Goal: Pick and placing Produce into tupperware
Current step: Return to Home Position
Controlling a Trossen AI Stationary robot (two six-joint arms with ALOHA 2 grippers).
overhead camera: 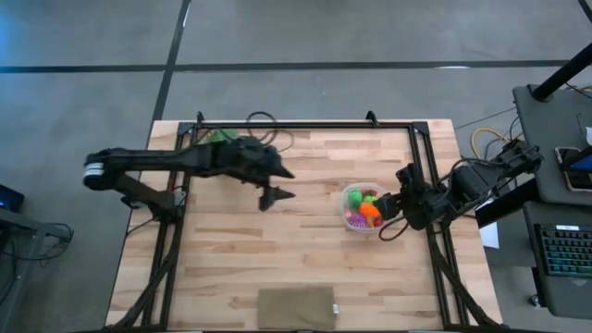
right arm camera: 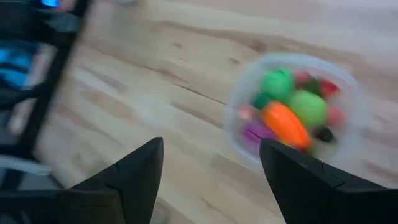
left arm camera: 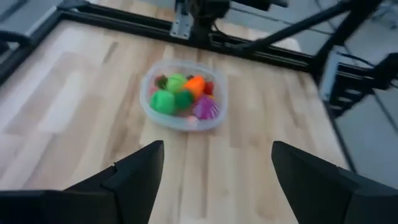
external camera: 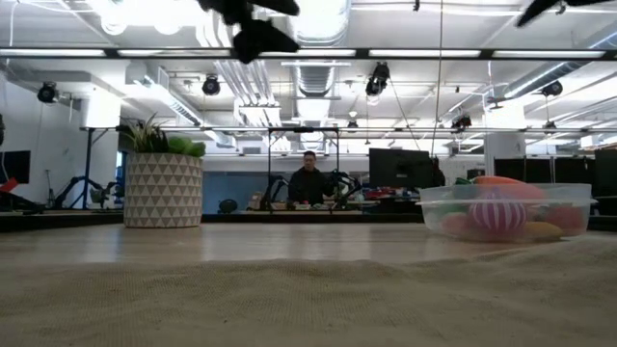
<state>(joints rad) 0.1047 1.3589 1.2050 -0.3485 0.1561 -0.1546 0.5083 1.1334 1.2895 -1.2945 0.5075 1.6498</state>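
Note:
The tupperware (overhead camera: pixel 363 209) (left arm camera: pixel 183 94) (right arm camera: pixel 295 109) (external camera: pixel 506 211) is a round clear container standing on the table's right side. Inside lie the produce: an orange carrot (right arm camera: pixel 285 122), green balls (left arm camera: pixel 165 99), a magenta bunch (left arm camera: pixel 205 107) and small red pieces (right arm camera: pixel 326 87). My left gripper (overhead camera: pixel 277 190) (left arm camera: pixel 214 168) hovers open above the table's middle, left of the tupperware, holding nothing. My right gripper (overhead camera: pixel 396 215) (right arm camera: pixel 211 168) is open and empty, just right of the tupperware, near the table's right rail.
A leafy plant in a white patterned pot (external camera: pixel 163 178) (overhead camera: pixel 219 136) stands near the far edge on the left. A beige cloth (overhead camera: pixel 296 307) lies at the near edge. A black frame (overhead camera: pixel 305 124) runs round the table. A person (external camera: pixel 308 181) sits far behind.

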